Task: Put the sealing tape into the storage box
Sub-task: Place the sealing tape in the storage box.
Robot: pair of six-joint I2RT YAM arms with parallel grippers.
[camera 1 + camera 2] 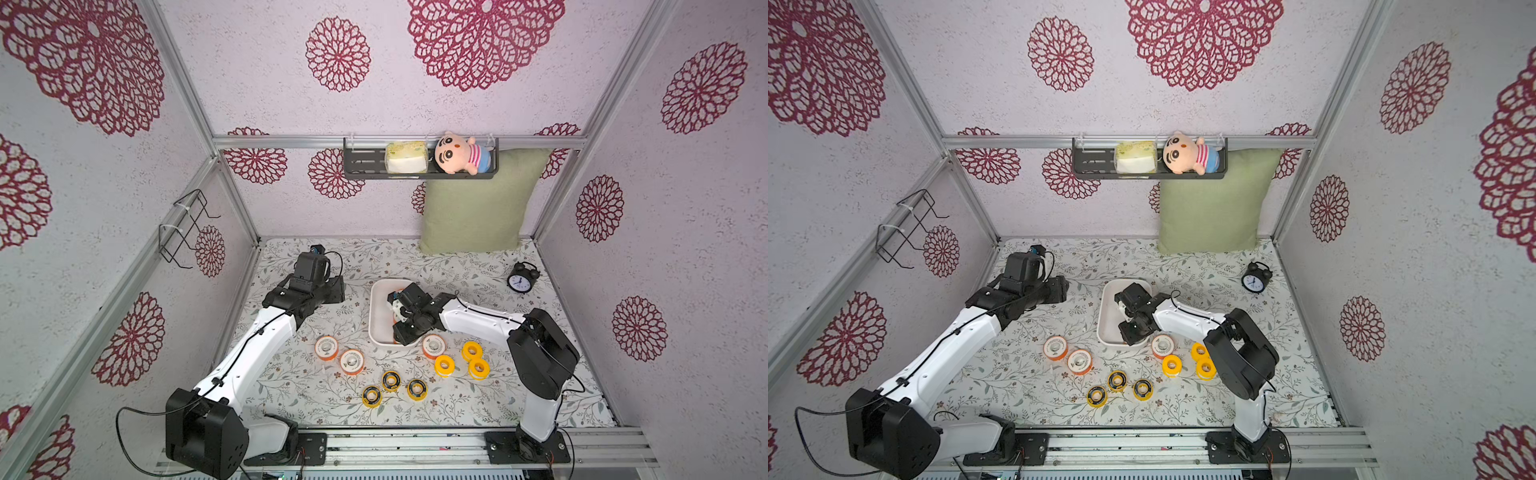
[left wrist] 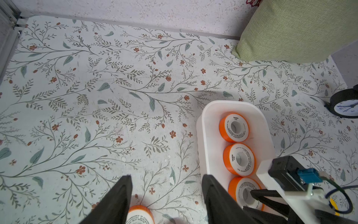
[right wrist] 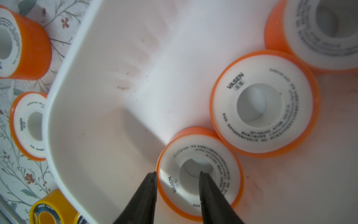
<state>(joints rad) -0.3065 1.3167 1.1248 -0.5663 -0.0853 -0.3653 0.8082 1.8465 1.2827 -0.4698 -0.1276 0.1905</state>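
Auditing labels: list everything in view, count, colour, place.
box: 1, white; table centre
orange rolls: 6, orange-white; three in box, three on table
yellow rolls: 3, yellow; table, right
black-faced rolls: 3, yellow-black; table, front
pillow: 1, green; back wall
clock: 1, black; table right
shelf: 1, black; back wall
doll: 1, striped shirt; shelf
pack: 1, pale yellow; shelf
rack: 1, black; left wall
left gripper: 1, black; open, over table
right gripper: 1, black; open, astride a boxed roll
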